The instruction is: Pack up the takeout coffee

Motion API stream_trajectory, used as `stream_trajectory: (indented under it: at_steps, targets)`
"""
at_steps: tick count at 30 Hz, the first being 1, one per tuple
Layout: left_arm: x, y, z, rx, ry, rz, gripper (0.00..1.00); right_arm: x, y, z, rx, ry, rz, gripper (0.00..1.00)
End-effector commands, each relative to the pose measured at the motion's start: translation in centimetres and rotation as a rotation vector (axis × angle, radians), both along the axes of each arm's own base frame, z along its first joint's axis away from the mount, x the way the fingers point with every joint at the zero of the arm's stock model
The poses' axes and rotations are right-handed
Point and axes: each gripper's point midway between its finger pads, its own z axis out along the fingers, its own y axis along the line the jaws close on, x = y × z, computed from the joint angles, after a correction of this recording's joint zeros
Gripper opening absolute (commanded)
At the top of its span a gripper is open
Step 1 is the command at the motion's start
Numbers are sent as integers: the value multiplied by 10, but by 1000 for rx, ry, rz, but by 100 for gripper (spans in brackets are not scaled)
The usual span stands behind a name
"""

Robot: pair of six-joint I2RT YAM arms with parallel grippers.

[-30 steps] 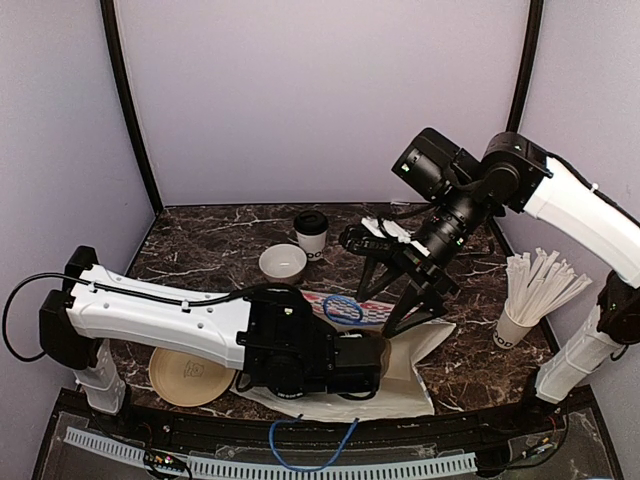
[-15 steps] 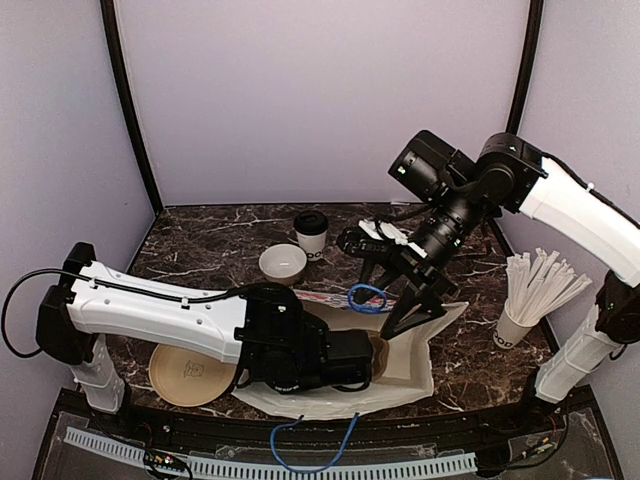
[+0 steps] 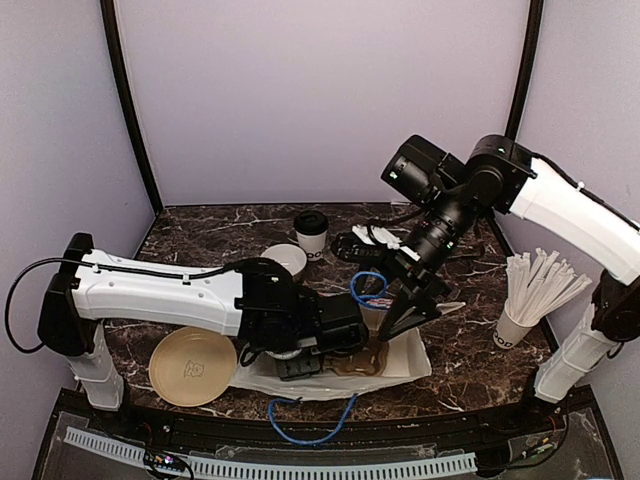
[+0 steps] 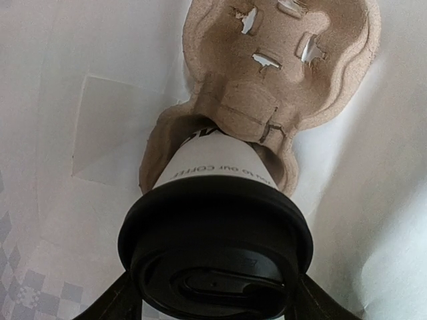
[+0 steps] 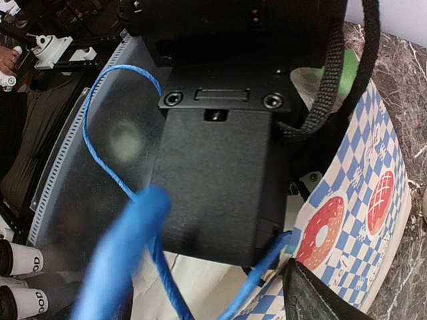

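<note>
White-shelled left arm (image 3: pixel 150 300), right arm (image 3: pixel 575 205); black joints (image 3: pixel 500 165), braided black cable (image 5: pixel 331 73).

Lidded cup (image 4: pixel 213 175): white paper wall, black plastic lid toward lens, dark print on wall ending "COFFEE".
Base end set in near pocket of pulp carrier (image 4: pixel 280 60). Far pocket has cut slots in floor.
Left gripper (image 4: pixel 217 303): dark fingers (image 4: pixel 112 303) flank lid rim, one each side, against it.
White bag lining (image 4: pixel 80 80) all round carrier. Faint checker print lower left.
</note>
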Motion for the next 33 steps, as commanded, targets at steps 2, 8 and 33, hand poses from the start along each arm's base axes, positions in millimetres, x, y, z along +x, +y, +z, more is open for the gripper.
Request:
stream_trajectory:
  at_steps: [2, 8, 33]
  targets:
    - [-33, 3, -42, 61, 319, -38, 47, 6, -1, 14, 32, -27, -10, 78]
    - [-31, -9, -63, 91, 398, -55, 47, 15, -5, 17, 44, -31, -37, 78]
    - [61, -38, 25, -144, -152, -23, 56, 48, -5, 1, -17, -135, -156, 78]
